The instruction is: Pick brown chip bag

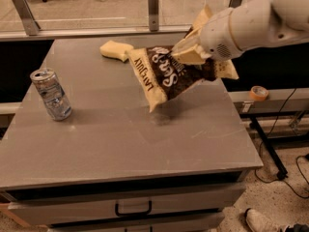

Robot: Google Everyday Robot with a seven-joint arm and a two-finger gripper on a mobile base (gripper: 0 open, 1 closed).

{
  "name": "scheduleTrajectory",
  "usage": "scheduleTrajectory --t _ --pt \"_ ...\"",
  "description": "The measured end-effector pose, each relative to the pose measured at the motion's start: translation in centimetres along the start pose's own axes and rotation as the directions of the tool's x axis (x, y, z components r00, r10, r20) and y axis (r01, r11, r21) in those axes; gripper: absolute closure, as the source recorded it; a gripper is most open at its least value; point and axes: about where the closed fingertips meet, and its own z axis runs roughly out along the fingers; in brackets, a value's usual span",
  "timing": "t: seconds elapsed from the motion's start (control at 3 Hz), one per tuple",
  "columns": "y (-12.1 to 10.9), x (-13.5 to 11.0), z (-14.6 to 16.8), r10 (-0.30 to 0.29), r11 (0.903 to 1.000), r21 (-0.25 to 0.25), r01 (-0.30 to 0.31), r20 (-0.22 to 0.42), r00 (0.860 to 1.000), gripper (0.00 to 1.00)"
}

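Note:
The brown chip bag [169, 76] is glossy dark brown with pale cream-yellow ends and white lettering. It hangs tilted in the air above the grey table [120, 129], its lower left corner pointing down, its shadow on the tabletop below. My gripper [190, 52] comes in from the upper right on a white arm and is shut on the bag's upper middle edge, holding it clear of the table.
A silver drink can [51, 94] stands upright at the table's left. A pale-yellow sponge block [115, 50] lies at the back, just left of the bag. A tape roll [259, 92] sits on a ledge to the right. Drawers are below the tabletop.

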Motion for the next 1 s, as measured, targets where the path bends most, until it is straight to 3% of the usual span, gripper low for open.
scheduleTrajectory --t 0.33,0.67,1.0 --pt "0.9 -2.4 -4.0 -0.005 0.9997 -0.024 0.008 0.15 0.989 1.0" --pt "2.3 -4.6 -7.5 0.001 0.9987 -0.05 0.013 0.267 0.964 1.0" --pt "2.3 -4.6 -7.5 0.001 0.9987 -0.05 0.013 0.267 0.964 1.0"
